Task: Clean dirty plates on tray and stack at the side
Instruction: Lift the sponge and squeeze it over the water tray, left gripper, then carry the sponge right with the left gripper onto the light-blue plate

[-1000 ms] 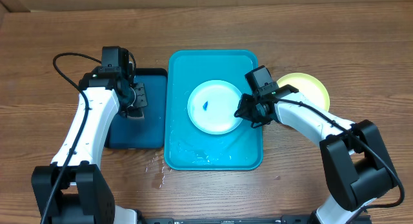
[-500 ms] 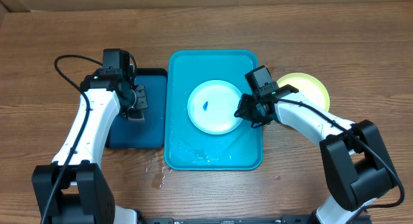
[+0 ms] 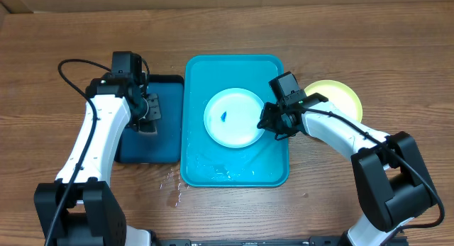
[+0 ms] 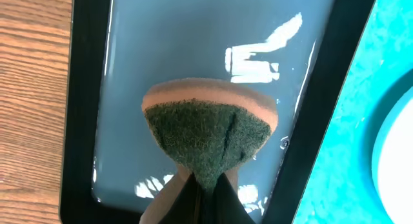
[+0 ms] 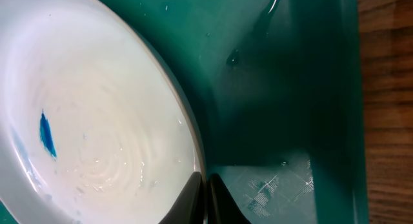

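Observation:
A light blue plate point(image 3: 234, 117) with a small blue smear point(image 3: 223, 117) lies in the turquoise tray point(image 3: 213, 72). My right gripper point(image 3: 269, 125) is shut on its right rim; the wrist view shows both fingers pinching the edge of the plate point(image 5: 97, 121) at the gripper point(image 5: 206, 193) over the tray floor point(image 5: 284, 88). A yellow-green plate point(image 3: 339, 97) rests on the table right of the tray. My left gripper point(image 3: 147, 117) hangs over the dark blue tray, shut on a green-and-orange sponge point(image 4: 210, 130), pinched at the gripper point(image 4: 205, 188).
The dark blue black-rimmed tray point(image 3: 167, 143) sits left of the turquoise one and holds shallow water point(image 4: 193, 43). Wet patches lie on the turquoise tray's near end point(image 3: 220, 171) and on the wood point(image 3: 174, 186) by its front left corner.
The light blue plate has shifted slightly to the left in the right gripper's hold. The left arm with the sponge has barely moved.

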